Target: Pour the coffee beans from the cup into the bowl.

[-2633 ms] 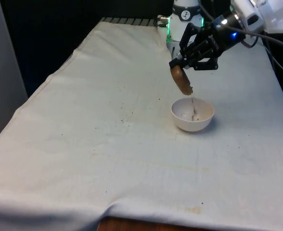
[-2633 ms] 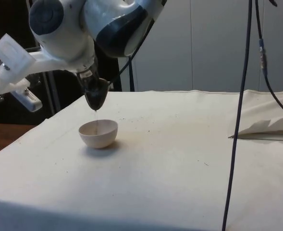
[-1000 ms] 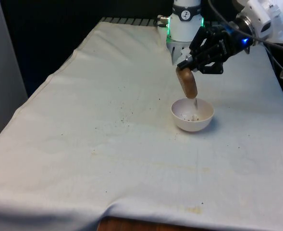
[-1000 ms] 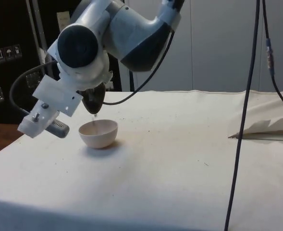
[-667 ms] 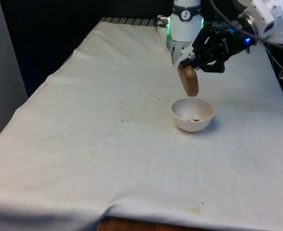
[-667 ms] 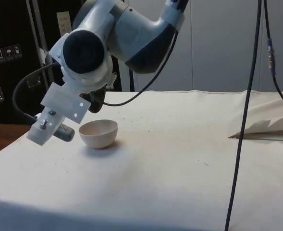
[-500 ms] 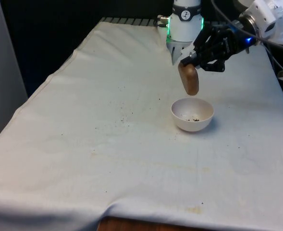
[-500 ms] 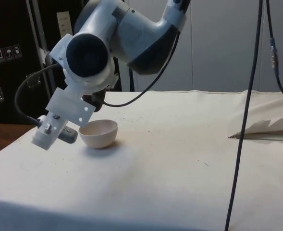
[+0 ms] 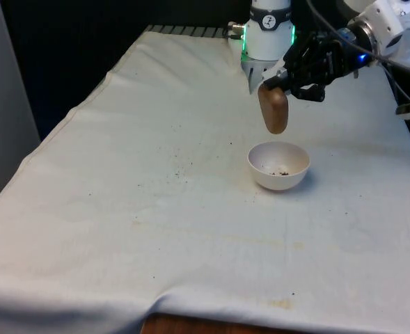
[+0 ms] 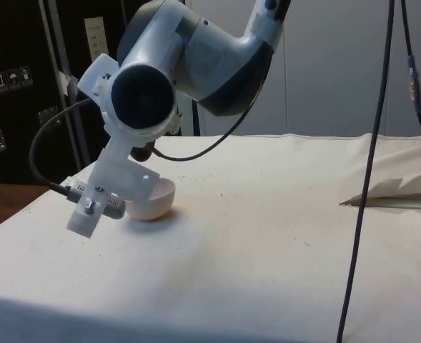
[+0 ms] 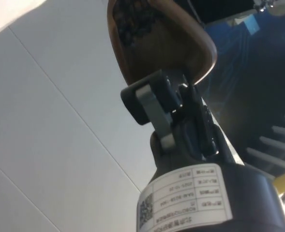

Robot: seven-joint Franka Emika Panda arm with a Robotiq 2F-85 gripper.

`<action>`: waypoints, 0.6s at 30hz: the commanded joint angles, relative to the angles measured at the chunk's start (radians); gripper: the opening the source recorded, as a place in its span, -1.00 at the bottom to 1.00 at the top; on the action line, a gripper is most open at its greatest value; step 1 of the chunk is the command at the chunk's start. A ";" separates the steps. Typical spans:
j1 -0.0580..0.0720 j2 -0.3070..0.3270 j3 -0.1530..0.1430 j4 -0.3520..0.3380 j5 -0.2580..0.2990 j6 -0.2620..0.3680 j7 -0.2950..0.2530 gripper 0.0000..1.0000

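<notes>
**Cup held tipped above the bowl, stream stopped**

Cup (image 9: 273, 110), brown, hangs in the air above the white bowl (image 9: 278, 166) in the front view, its mouth turned away from the camera and clear of the rim. The black gripper (image 9: 281, 80) has it by the upper end, fingers closed on its wall, with the white arm reaching in from the front view's right.

From the side, the arm's big wrist joint and a white bracket cover most of the action: the bowl (image 10: 155, 202) peeks out behind them on the white cloth (image 10: 267, 236), and only the cup's dark end shows. A black cable (image 10: 360, 207) hangs down across that view.

The wrist view gives what neither fixed camera does: the cup (image 11: 157, 41) seen from close up, a grey fingertip pad (image 11: 154, 108) pressed against its brown wall, and dark coffee beans (image 11: 135, 19) showing inside it. So the cup is pinched tight between the fingers, right at the gripper's tip.

Down in the bowl, the front view shows a small scatter of dark beans (image 9: 281, 170) on the bottom. Dark specks dot the cloth towards the front view's left of the bowl.

Against a second ago: the thin stream falling from cup to bowl is gone, the cup sits a little higher and hangs closer to vertical, and in the side view the wrist has rolled so its bracket now covers part of the bowl.
</notes>
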 commanded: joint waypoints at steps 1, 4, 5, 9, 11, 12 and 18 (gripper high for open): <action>0.002 0.003 -0.002 -0.003 -0.014 -0.005 0.001 -0.98; 0.003 0.010 -0.001 -0.003 -0.032 -0.015 0.001 -0.98; 0.003 0.012 -0.001 -0.003 -0.037 -0.018 0.000 -0.98; 0.000 0.018 0.002 -0.002 -0.046 -0.025 0.000 -0.98; 0.003 0.023 0.002 -0.006 -0.062 -0.037 0.000 -0.98; 0.003 0.024 0.003 -0.007 -0.066 -0.041 0.000 -0.98; 0.000 0.031 0.009 -0.013 -0.084 -0.059 0.000 -0.98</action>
